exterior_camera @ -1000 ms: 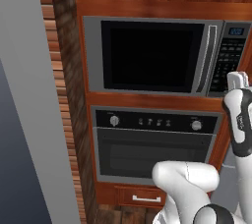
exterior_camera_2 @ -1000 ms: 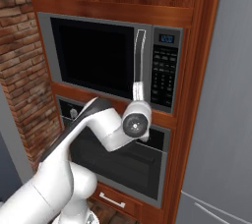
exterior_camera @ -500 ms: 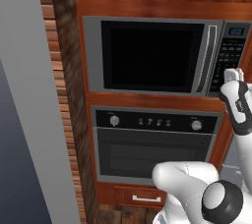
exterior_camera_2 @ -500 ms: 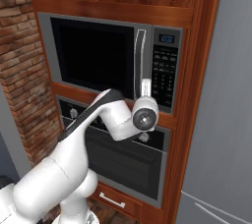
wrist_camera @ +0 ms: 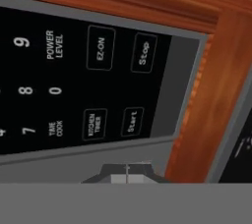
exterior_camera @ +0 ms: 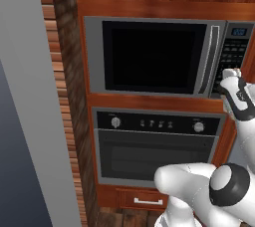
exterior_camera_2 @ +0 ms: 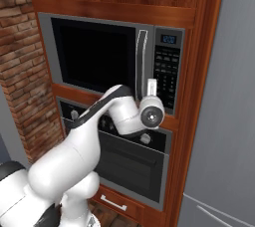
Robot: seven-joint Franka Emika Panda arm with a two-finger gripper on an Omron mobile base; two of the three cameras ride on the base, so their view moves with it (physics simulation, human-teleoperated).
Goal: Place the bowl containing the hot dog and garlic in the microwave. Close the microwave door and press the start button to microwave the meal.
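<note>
The Start button (wrist_camera: 132, 121) sits in the bottom row of the microwave's black keypad (wrist_camera: 74, 85), at the right end of that row, with a kitchen-timer key (wrist_camera: 95, 124) just beside it at nine o'clock and the Stop key (wrist_camera: 143, 52) above it at twelve o'clock. In the hand view the gripper's (wrist_camera: 128, 174) two tips are pressed together with no gap and nothing between them, and they rise at the bottom edge almost straight below Start; so the button lies at about twelve o'clock from the tips, near but apart from them, with the steel lower rim of the panel between. The coming press, as I judge it, turns on that line: a short advance along the gripper's own axis with a slight lift toward twelve o'clock should meet Start, while a drift to nine o'clock would find the timer key, and overshooting upward would find Stop.

Outward from there, the microwave (exterior_camera: 154, 56) is built into the wooden cabinet above the knobbed oven (exterior_camera: 154, 144). The microwave door (exterior_camera_2: 94, 54) looks flush with its frame, its vertical bar handle (exterior_camera_2: 141, 56) at nine o'clock from the keypad. Behind the dark window nothing can be made out, so the bowl, hot dog and garlic cannot be confirmed inside. In the right base view the gripper (exterior_camera_2: 152, 87) points up at the keypad's lower edge.
</note>
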